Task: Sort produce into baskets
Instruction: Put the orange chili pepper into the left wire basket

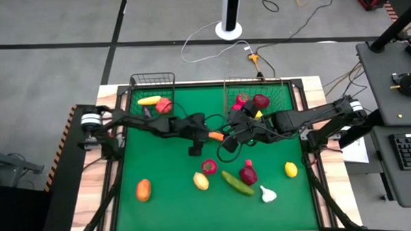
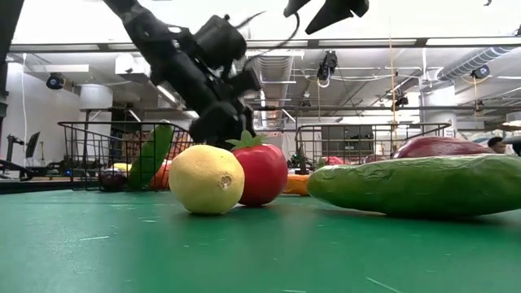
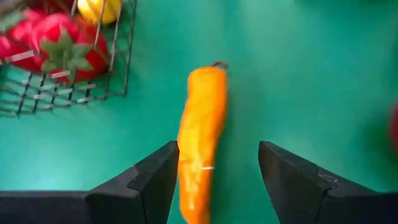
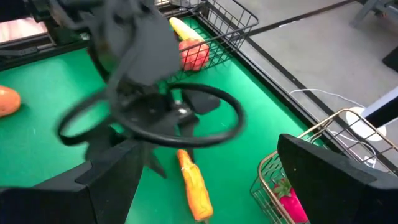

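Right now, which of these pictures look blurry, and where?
Left wrist view: the orange pepper and red produce in the basket look soft. Right wrist view: the left arm's black cable loop smears. Low view: the near cucumber is slightly soft.

a green felt table top lies inside a light wooden frame. on the grey floor beyond it stands a white round base with a dark post, and white and orange cables run near it. at the right stands a black desk with a black keyboard.
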